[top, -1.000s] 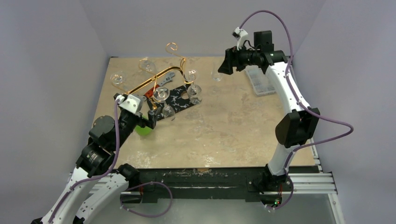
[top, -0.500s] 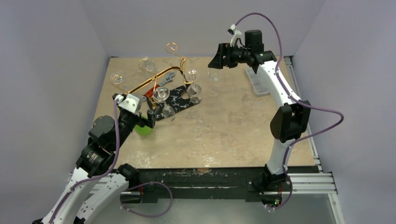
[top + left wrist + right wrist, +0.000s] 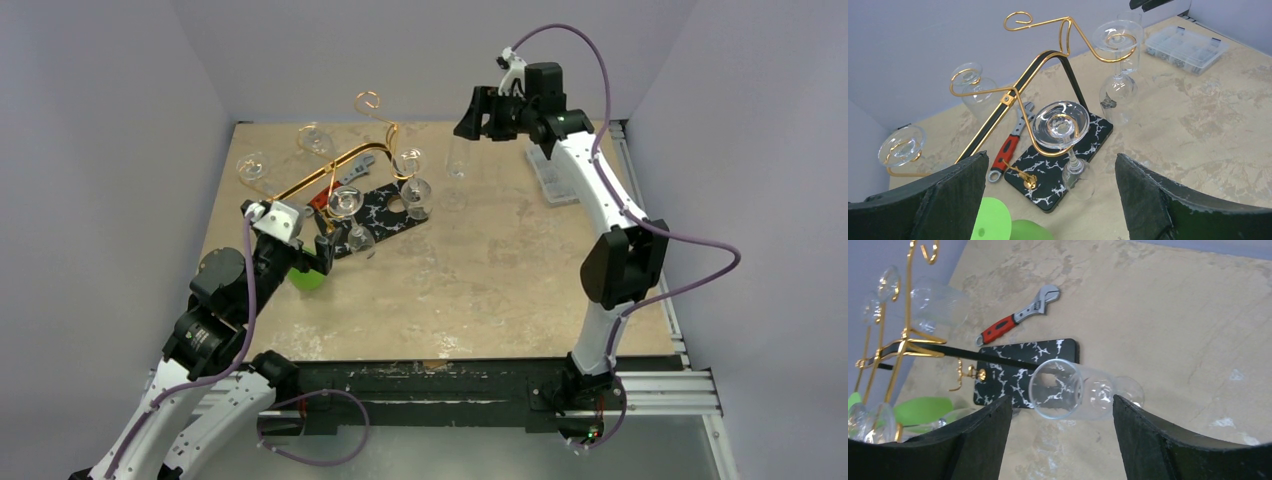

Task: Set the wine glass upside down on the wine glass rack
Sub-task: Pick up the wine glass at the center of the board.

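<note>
One wine glass (image 3: 1080,391) near rack (image 3: 1008,98)

A robotics lab test cell is shown. A stone-patterned table (image 3: 500,290) is enclosed on three sides by plain pale grey walls (image 3: 110,150). The left arm (image 3: 215,330) and the right arm (image 3: 610,270) are mounted at its near edge, where an aluminium rail (image 3: 685,385) is fixed, and purple cables (image 3: 737,257) are looped along them. A clear parts box (image 3: 555,175) and a wrench (image 3: 1015,320) are seen on the table

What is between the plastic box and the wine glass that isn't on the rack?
Nothing; the top view shows bare table between wine glass and box.
</note>
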Available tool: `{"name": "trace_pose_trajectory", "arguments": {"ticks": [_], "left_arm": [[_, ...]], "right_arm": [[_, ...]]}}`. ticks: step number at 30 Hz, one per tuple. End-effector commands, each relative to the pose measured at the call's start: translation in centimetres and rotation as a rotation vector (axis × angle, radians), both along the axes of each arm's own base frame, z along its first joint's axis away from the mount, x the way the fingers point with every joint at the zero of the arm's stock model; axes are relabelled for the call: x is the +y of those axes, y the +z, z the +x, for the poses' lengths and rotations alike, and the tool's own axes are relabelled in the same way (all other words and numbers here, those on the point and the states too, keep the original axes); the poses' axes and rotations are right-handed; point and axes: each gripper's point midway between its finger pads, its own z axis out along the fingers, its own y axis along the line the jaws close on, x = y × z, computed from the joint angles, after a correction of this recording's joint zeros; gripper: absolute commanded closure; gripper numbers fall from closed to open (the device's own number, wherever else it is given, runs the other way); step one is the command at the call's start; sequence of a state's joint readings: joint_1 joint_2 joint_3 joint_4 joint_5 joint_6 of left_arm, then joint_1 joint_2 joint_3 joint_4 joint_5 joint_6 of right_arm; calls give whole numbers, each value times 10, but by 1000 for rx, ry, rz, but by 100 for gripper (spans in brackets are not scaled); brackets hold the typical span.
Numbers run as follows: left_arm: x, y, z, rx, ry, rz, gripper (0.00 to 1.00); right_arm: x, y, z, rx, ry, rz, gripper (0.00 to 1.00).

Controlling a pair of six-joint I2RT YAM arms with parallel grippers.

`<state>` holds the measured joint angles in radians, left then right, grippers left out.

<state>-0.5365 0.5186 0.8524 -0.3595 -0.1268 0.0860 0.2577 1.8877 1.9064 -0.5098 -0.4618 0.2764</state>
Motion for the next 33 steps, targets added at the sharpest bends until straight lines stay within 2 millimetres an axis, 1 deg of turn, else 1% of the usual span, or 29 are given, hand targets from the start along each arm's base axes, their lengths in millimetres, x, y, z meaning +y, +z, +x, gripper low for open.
{"name": "trace_pose_trajectory", "arguments": {"ticks": [1, 6, 8, 9, 13, 16, 24, 26, 27, 29, 33], "left_arm": [[0, 8, 3, -28, 9, -29, 6], [1, 8, 3, -30, 11, -28, 6], [1, 8, 3, -29, 12, -27, 6], [1, 8, 3, -29, 11, -28, 6], [1, 9, 2, -32, 10, -29, 6], [1, 9, 2, -33, 11, -30, 6], [1, 10, 1, -35, 8, -32, 6], [1, 10, 1, -37, 8, -32, 6], [1, 10, 1, -36, 7, -33, 6], [1, 10, 1, -36, 8, -35, 6], [2, 10, -1, -40, 7, -41, 6]], "right_arm": [[-12, 6, 20, -41, -99, -51, 32], [-13, 1, 26, -66, -107, -120, 51], [-14, 0, 27, -73, -109, -144, 55], [-14, -1, 26, -77, -107, -154, 59], [-13, -3, 24, -89, -97, -188, 68], [-15, -3, 22, -101, -92, -222, 80], [-29, 1, 10, -135, -67, -341, 100], [-33, 5, 5, -155, -51, -374, 100], [-35, 4, 3, -157, -40, -389, 100], [-39, 10, -5, -175, -25, -408, 100], [-40, 13, -25, -189, 29, -416, 100]]}}
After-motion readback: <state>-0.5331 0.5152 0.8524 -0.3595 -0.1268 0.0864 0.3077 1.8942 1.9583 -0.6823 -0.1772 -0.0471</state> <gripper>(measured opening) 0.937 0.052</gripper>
